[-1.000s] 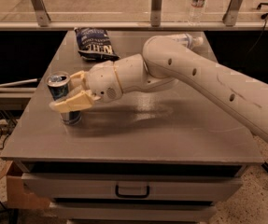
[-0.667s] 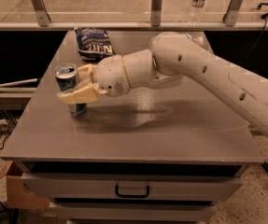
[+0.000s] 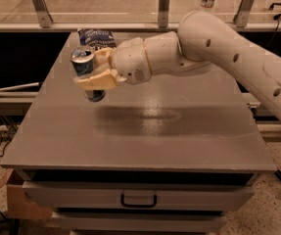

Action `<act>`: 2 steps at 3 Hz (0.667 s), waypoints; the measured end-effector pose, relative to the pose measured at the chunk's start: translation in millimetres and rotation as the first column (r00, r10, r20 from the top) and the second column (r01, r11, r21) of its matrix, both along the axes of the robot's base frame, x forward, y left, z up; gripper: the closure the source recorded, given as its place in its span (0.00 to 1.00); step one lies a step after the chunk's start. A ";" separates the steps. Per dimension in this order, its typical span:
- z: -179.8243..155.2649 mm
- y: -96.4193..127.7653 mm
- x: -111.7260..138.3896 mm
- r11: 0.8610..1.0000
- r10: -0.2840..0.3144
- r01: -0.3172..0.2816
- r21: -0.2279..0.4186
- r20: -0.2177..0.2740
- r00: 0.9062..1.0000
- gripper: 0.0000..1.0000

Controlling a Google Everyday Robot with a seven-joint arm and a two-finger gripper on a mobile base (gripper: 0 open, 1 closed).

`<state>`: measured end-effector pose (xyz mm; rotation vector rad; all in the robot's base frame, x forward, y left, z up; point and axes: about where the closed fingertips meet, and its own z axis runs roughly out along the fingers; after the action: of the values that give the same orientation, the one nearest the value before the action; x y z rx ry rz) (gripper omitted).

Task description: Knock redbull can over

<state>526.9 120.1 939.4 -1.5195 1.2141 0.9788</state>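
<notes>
The gripper (image 3: 89, 73) hangs over the far left part of the grey tabletop (image 3: 179, 141), at the end of the white arm (image 3: 238, 58) that reaches in from the right, and its cream fingers (image 3: 99, 80) are closed around the redbull can (image 3: 83, 64), one across the near side and one behind it. The can is upright with a slight tilt, its silver top showing above the fingers and its blue base below them; the base is clear of the tabletop. A dark blue snack bag (image 3: 96, 35) lies just behind it at the far edge.
</notes>
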 end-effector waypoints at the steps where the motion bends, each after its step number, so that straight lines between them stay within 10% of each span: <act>1: 0.6 -9.4 1.3 0.993 0.011 -0.007 -0.116 0.036 0.999 1.00; 2: -9.8 -19.0 2.3 0.962 0.036 -0.018 -0.274 0.059 0.998 1.00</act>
<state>529.2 101.1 929.7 -1.7725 1.3274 0.7972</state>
